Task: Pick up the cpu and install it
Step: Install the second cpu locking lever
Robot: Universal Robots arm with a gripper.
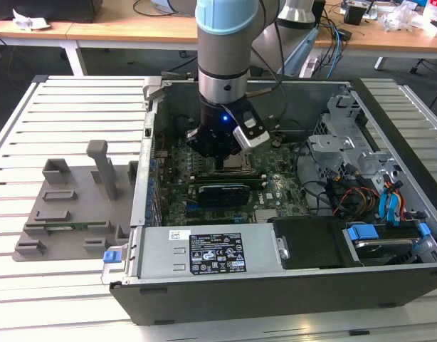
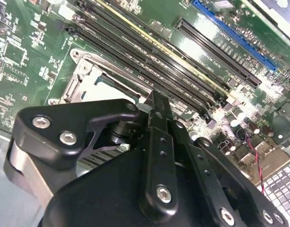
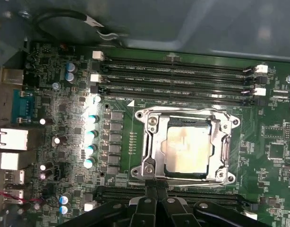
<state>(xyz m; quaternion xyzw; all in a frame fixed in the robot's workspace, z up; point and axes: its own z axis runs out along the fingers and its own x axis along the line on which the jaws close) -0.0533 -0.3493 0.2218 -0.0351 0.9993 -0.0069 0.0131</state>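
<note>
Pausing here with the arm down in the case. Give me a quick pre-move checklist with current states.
1. cpu lying inside the socket frame: ok.
2. cpu level and fully seated: cannot tell.
3. gripper over the socket's edge, inside the computer case: ok.
4. Gripper clear of the cpu: ok.
5. Memory slots beside the socket all empty: no.
6. Grey fixture plate outside the case, away from the arm: ok.

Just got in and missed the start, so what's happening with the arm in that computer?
A single robot arm is reaching down into an open computer case, its hand low over the green motherboard. In the first wrist view, the cpu lies flat in its socket, with the metal frame around it and the memory slots beside it. A grey fixture plate sits outside the case, at the exterior view's left.
</note>
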